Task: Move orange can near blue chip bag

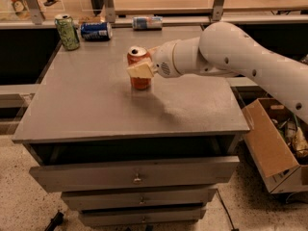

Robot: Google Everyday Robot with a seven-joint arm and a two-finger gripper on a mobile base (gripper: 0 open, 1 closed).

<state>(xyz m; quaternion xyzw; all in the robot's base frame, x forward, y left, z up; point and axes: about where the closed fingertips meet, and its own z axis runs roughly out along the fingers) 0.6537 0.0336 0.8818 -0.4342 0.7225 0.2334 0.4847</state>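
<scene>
Evidently end effector opening around orange can mid-body on tabletop; likely light, thin-walled, slick, dentable; moderate squeeze suited.

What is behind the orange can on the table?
Behind the orange can, at the far edge of the table: a standing green can and a blue can on its side. The gripper is opening around the orange can; its arm covers the surface beside it.
</scene>
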